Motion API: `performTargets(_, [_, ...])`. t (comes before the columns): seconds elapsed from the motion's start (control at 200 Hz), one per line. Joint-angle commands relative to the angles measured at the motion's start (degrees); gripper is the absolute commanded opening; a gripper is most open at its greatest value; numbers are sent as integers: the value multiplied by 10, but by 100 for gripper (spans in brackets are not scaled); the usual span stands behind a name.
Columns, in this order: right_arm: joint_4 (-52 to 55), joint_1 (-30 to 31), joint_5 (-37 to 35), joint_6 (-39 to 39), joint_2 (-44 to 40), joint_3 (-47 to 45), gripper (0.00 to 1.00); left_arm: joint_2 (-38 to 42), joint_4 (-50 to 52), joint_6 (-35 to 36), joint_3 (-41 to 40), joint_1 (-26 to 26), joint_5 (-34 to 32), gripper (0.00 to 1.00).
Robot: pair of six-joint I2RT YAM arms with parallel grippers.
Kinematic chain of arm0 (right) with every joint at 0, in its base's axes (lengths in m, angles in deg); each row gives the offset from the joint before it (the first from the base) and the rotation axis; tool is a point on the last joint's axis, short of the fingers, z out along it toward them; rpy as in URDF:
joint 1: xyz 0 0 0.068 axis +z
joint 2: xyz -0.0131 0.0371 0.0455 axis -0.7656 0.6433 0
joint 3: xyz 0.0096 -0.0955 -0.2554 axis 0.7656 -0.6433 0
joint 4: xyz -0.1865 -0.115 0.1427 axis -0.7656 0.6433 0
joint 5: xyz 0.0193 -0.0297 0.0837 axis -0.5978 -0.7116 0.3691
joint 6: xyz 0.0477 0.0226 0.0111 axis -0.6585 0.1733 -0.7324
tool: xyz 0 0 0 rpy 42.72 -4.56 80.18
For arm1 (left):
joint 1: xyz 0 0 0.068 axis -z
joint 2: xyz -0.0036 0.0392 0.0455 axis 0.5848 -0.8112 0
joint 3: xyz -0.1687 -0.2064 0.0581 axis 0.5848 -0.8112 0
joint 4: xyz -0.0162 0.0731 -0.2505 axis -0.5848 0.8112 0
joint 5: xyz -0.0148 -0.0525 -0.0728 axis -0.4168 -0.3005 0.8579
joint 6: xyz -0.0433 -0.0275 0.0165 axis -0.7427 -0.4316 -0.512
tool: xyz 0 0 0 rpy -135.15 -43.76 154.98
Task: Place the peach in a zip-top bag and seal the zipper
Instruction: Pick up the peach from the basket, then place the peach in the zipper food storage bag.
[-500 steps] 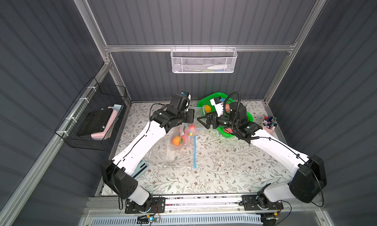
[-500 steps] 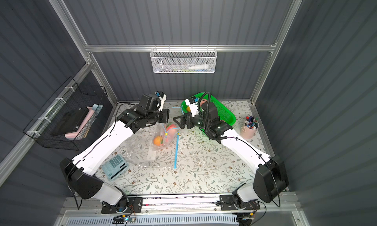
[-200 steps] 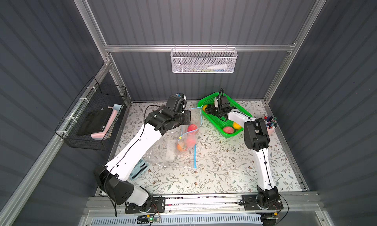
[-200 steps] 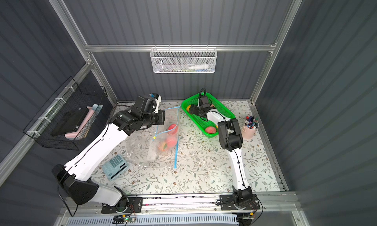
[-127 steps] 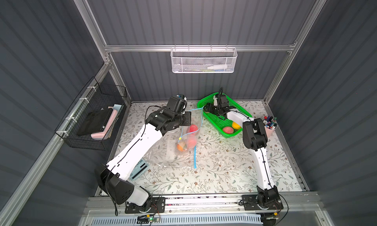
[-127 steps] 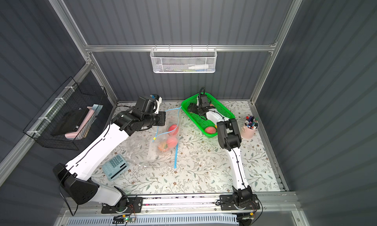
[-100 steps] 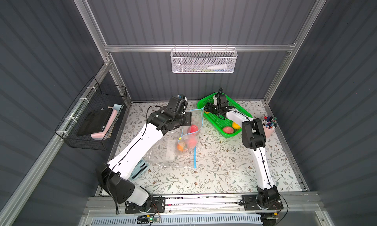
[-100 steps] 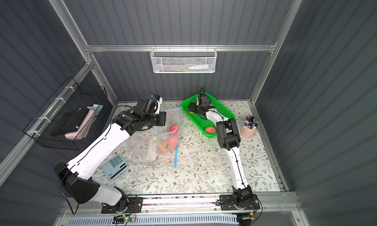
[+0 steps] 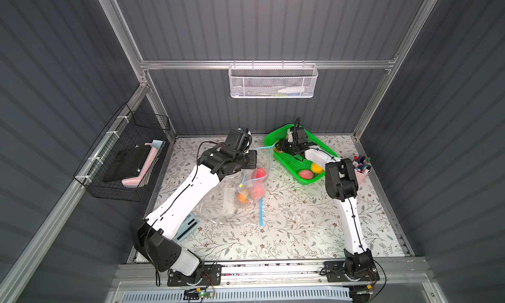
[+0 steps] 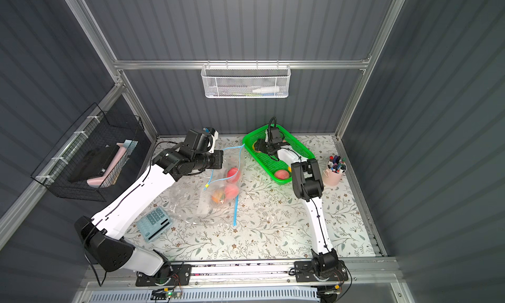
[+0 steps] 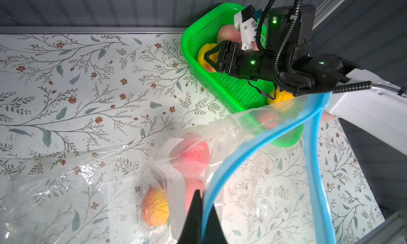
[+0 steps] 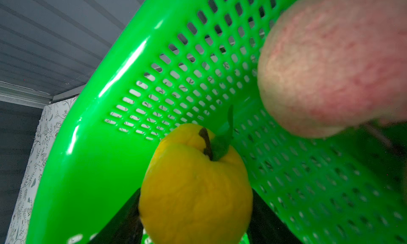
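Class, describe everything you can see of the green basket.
The green basket is a shallow oblong tray of glossy plastic, walls and floor pierced with small slots. It sits upright and askew at the far edge of the table. At its near end lie a peach and a yellow fruit. The right pincer reaches into the far end, straddling a second yellow fruit beside another peach.

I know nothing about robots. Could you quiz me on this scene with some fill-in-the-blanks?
The left tool pinches the zip-top bag by its ___ zipper strip.
The right tool straddles a fruit coloured ___.
The basket that tool reaches into is ___.
The cup holding pens is ___.
Missing: blue, yellow, green, pink.
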Motion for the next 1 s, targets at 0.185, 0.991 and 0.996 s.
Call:
performTargets(0.185, [-20,-14,20,18,-189,-160,60,28,-5,7,3,-1,1,3])
performTargets(0.991, [-116,35,122,23,-638,-442,58,49,-96,-15,-88,-1,54,3])
performTargets(0.996, [-116,36,122,25,-639,-442,58,49,-96,-16,-87,-1,54,3])
